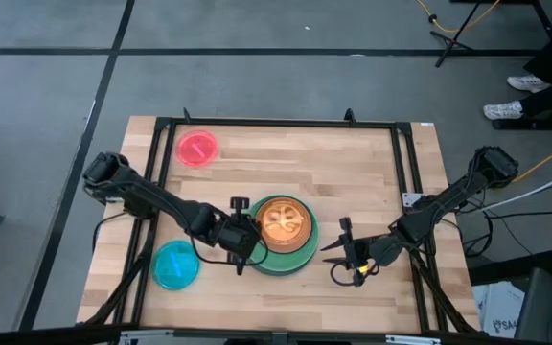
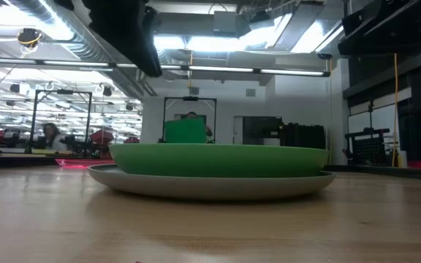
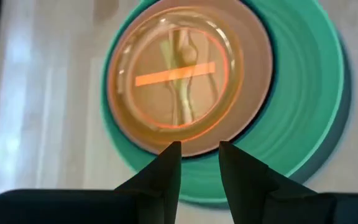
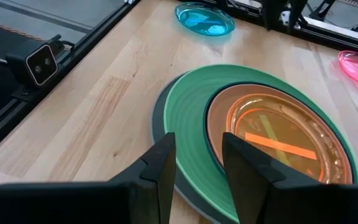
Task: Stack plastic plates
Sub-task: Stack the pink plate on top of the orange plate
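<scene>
One stack of plates (image 1: pixel 281 235) stands mid-table: grey at the bottom (image 4: pixel 160 134), light green (image 4: pixel 188 106), a dark teal rim, brown (image 3: pixel 250 74), translucent orange on top (image 3: pixel 173 74). No lime plate shows on its own. The low view shows the green plate (image 2: pixel 218 159) resting in the grey one (image 2: pixel 218 184). The pink plate (image 1: pixel 197 149) lies near the far left corner and the cyan plate (image 1: pixel 175 265) near the left front. My left gripper (image 1: pixel 250 237) (image 3: pixel 199 158) hovers open over the stack's left edge. My right gripper (image 1: pixel 338 251) (image 4: pixel 197 158) is open, just right of the stack.
A black frame (image 1: pixel 276 123) runs around the tabletop. Bare wood lies beyond the stack toward the far edge and along the near edge. The cyan plate sits close under my left arm (image 1: pixel 161 201). The room behind holds desks and a person far off.
</scene>
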{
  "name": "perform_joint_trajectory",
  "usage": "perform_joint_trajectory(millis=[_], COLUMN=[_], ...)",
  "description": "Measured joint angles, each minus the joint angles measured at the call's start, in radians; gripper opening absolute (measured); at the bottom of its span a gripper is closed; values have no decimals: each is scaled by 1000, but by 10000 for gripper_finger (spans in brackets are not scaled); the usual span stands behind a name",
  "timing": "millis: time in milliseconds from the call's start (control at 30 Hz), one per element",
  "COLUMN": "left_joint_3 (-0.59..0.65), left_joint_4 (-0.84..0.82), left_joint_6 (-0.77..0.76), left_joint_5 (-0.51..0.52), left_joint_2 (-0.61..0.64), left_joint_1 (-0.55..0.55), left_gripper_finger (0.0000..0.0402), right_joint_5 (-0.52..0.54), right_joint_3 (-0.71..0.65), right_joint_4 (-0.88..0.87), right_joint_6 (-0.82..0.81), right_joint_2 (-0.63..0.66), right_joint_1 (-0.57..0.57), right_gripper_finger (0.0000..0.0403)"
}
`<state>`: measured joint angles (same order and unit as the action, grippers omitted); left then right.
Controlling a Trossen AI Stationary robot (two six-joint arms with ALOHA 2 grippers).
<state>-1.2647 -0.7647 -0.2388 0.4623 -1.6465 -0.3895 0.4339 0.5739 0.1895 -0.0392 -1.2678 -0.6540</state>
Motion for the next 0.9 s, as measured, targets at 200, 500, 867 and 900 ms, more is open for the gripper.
perform_joint_trajectory(millis=[200,500,867,900], left_joint_3=[31,278,550,560], left_joint_4=[-36,-16,-6,-6], left_joint_6=[-19,-171,-412,-409], left_joint_5=[44,126,121,122], left_joint_2=[73,305,526,528], left_joint_1=[12,74,254,268], left_gripper_finger=[102,102,102,102], right_joint_5=[0,1,53,53], right_joint_3=[0,0,0,0], right_joint_4=[-7,-7,-5,-5], right_joint_6=[-7,-8,-5,-5], right_joint_2=[0,0,0,0], right_joint_1=[0,0,0,0], right_gripper_finger=[124,124,124,124])
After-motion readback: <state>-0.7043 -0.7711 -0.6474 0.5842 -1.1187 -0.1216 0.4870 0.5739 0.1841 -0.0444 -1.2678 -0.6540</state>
